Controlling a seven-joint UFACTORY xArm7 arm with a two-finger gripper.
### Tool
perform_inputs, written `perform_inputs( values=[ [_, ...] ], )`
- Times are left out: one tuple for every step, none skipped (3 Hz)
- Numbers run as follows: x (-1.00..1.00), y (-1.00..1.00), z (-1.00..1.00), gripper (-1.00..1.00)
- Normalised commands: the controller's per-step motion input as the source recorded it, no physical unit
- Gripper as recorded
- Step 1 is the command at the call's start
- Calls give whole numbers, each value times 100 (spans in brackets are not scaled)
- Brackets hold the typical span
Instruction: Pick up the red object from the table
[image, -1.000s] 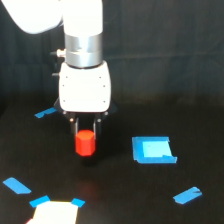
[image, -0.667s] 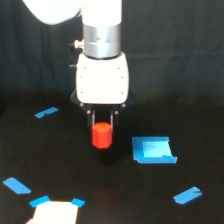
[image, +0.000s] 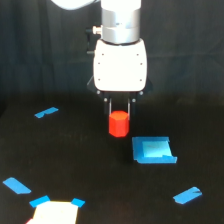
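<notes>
Toward the near-left corner of the table: a short blue tape strip, then a pale square with blue-taped corners cut by the near edge; further back on the left, another small blue tape piece. No obstacle there, only flat marks, so plenty of free room on that side. At centre: white gripper hanging from the arm, thin dark fingers clamped on the upper sides of the red object, which hangs between them above the table, apparently clear of the surface, though contact underneath cannot be ruled out from this angle. Likely light, stiff and solid, a small faceted block; smooth sides, so possibly a little slippery, better pinched on two opposite flat faces than on edges, and deep enough not to pivot. Just right of and nearer than the block: a blue-edged square lying flat, no hindrance to lifting straight up. Toward the near-right corner: one more blue tape scrap, well apart. Dark backdrop behind, far edge hard to place
</notes>
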Motion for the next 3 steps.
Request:
perform_inputs(
  values=[
    [-38, -42, 86, -100],
    [-23, -36, 83, -98],
    [-2, -34, 100, -100]
  ],
)
